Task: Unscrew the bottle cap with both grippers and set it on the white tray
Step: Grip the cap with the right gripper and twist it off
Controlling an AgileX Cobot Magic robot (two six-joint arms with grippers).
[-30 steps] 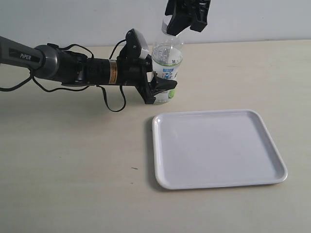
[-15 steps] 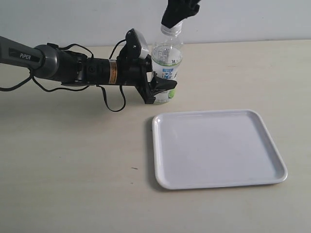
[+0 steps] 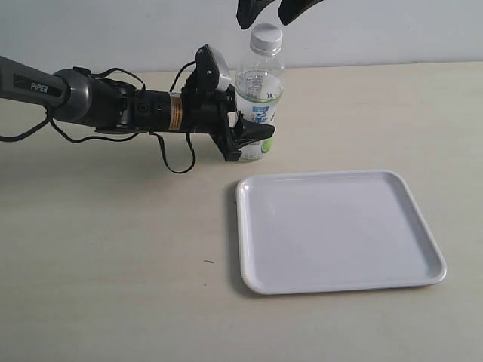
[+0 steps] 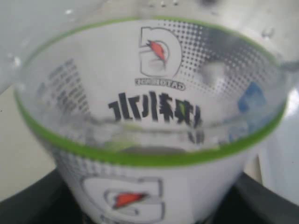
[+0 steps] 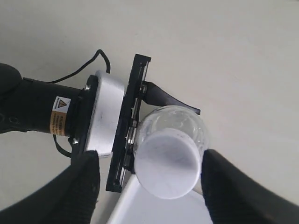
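Observation:
The clear bottle (image 3: 259,105) with its white, blue and green label stands upright on the table. My left gripper (image 3: 253,139), on the PiPER arm, is shut on its lower body; the label (image 4: 149,140) fills the left wrist view. The white ribbed bottle cap (image 3: 266,36) sits on the bottle's neck. My right gripper (image 3: 266,19) hangs just above it, open, its two black fingers (image 5: 79,186) spread well wide of the cap (image 5: 167,163) and not touching it. The white tray (image 3: 249,226) lies in front of the bottle.
The left arm (image 3: 90,102) with its looping black cables (image 3: 177,162) stretches across the table from the left edge. A grey wall runs behind the table. The tray's corner (image 5: 140,205) shows under the bottle in the right wrist view.
My right gripper has let go of the cap, opened and risen. The cap stays on the bottle. The left gripper and bottle have not moved.

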